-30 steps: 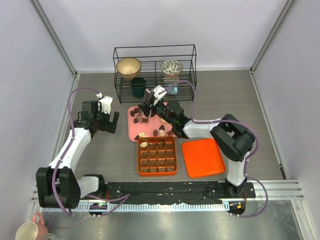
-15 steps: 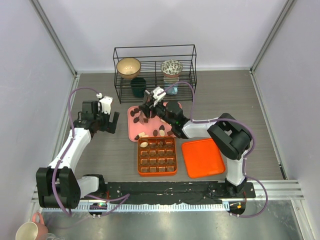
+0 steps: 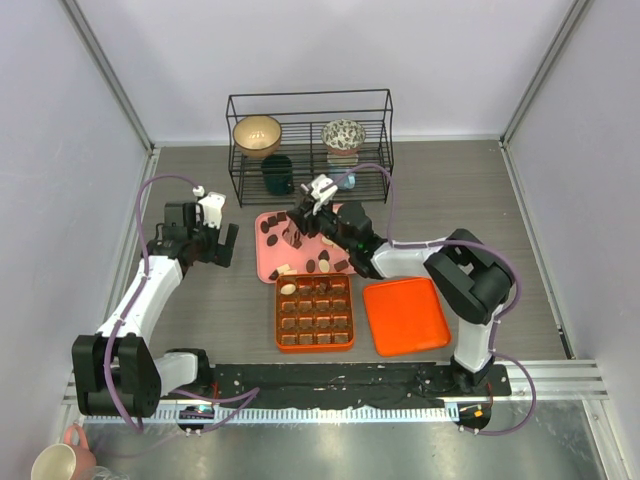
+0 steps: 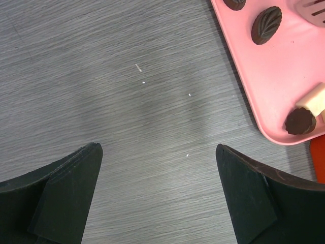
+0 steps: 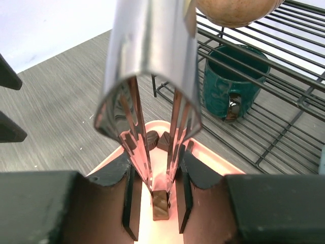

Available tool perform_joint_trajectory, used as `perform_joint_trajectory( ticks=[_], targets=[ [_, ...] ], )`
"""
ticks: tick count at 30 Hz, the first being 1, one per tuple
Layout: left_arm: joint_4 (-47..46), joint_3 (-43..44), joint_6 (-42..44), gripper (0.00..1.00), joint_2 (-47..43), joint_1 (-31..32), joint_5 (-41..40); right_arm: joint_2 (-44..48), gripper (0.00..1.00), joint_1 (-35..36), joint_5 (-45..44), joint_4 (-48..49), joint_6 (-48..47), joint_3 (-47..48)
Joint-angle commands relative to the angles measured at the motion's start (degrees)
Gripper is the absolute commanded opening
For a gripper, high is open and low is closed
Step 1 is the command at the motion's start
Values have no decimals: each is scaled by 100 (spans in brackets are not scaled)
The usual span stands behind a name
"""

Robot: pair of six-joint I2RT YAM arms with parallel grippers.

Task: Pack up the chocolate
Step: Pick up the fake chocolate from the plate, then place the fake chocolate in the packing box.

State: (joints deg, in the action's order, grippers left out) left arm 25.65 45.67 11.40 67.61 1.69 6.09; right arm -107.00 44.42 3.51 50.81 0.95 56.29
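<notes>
Right gripper (image 5: 156, 198) clamped on tongs (image 5: 147, 61). Tong tips set either side of brown chocolate piece (image 5: 161, 204) at far-left part of pink tray (image 4: 277, 81). Squeezed or only straddled: cannot be told.

Left gripper (image 4: 160, 193) held over table (image 4: 127, 101) off tray's left edge, fingers apart, nothing held.

More chocolate (image 4: 267, 25) scattered on tray. Orange gridded box (image 3: 314, 312) set at tray's near edge.

Risk judged: piece dropped on lift if pinch too light or off-centre; neighbouring pieces knocked by tips.

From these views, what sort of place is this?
Likely a lab robot cell, not a kitchen: blank walls boxing in the table, a mounting rail at its near edge, staged props like the rack and pink tray.
</notes>
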Motion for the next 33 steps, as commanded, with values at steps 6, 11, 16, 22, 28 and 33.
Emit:
perform_joint_trajectory(
  ticks=[6, 11, 16, 22, 28, 33],
  targets=[
    [28, 126, 20, 100, -205, -38, 77, 1698, 23, -13, -113, -360, -51, -355],
    [-7, 83, -32, 100, -196, -38, 165, 2989, 22, -4, -79, -1115, 63, -917],
    [-34, 74, -50, 100, -161, -38, 182, 4036, 22, 57, -139, -2100, 160, -1550],
    [-60, 38, -103, 100, -179, -38, 200, 4986, 23, 172, -228, -2777, 318, -2017],
    [-25, 65, -138, 100, -222, -38, 226, 5163, 23, 242, -245, -3050, 335, -2096],
    [2, 91, -164, 100, -231, -38, 235, 5031, 29, 260, -228, -2928, 397, -2149]
  ],
)
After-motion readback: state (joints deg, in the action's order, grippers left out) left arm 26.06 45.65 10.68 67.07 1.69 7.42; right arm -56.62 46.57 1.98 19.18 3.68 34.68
